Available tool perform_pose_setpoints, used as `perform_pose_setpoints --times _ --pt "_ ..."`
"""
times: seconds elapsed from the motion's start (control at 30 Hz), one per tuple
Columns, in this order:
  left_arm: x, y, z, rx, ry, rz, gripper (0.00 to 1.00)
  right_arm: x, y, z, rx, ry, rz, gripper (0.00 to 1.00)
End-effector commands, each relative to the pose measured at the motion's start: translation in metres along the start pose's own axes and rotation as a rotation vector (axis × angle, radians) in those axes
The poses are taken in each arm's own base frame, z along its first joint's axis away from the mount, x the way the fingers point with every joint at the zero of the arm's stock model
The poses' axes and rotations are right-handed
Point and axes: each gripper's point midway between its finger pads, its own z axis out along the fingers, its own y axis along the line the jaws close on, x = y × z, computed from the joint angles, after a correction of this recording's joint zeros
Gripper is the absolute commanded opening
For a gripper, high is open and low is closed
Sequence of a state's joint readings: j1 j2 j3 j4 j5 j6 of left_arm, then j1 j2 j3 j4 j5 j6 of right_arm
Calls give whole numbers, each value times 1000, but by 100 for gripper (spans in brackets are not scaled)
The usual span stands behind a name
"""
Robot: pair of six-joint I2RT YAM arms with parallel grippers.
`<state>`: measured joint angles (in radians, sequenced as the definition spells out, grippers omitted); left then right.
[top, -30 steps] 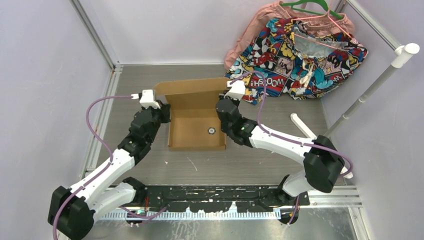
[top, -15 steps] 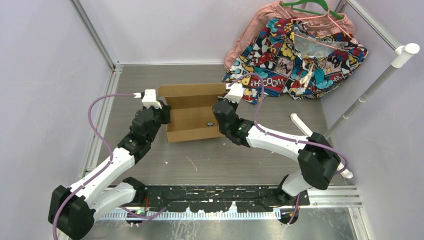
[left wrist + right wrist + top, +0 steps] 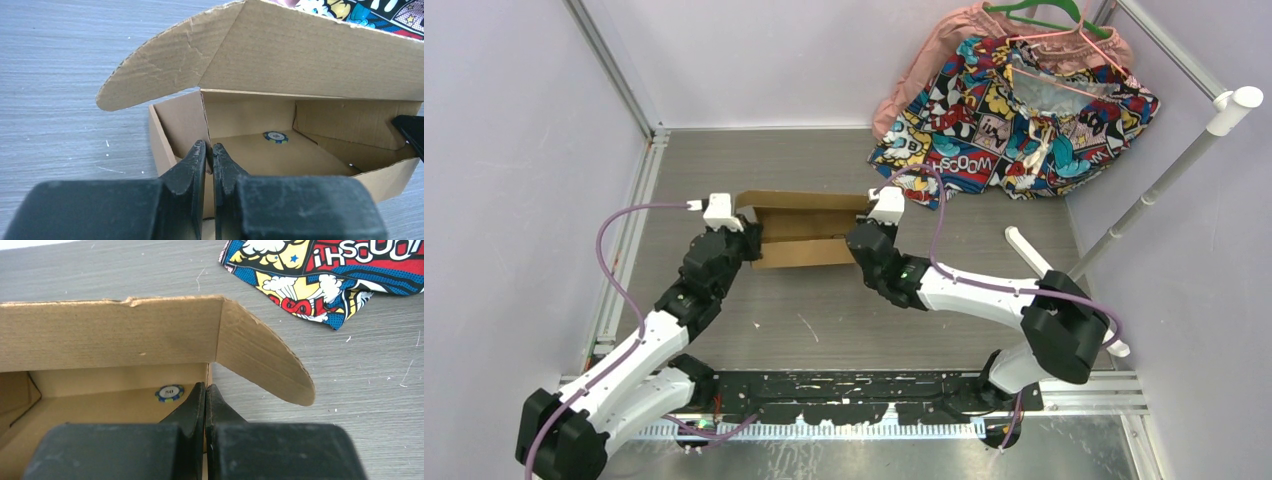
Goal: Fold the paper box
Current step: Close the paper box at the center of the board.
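paper box (image 3: 804,235): mid-table, lid flap angled over it, blue chip (image 3: 276,136) inside. left gripper (image 3: 210,152): at box's 9 o'clock, pinched on side wall. right gripper (image 3: 205,390): at 3 o'clock, pinched on opposite wall. comic-print cloth (image 3: 1024,110): at 1 o'clock.

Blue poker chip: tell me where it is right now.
In the right wrist view the blue chip lies flat on the floor of the paper box, under its overhanging lid, near the right-hand wall.
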<state>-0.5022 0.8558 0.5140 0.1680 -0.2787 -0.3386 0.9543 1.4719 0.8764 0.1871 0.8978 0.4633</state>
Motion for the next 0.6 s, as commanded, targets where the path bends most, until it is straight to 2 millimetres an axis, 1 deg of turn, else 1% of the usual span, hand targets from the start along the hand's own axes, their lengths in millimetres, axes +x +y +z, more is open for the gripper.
perform_pose_setpoints --times 0.0,0.27,0.37,0.57 --pt "-10 -21 -9 104 -57 -62 9 9 8 -17 -55 20 -51 1" --pt "20 -19 -21 112 -1 -93 10 21 7 -31 -53 21 -118 4" --pt "30 -21 -27 111 27 -99 10 28 4 -34 -47 24 -142 4" --pt "46 -20 -39 104 72 -106 11 43 -5 -40 -36 36 -161 8"
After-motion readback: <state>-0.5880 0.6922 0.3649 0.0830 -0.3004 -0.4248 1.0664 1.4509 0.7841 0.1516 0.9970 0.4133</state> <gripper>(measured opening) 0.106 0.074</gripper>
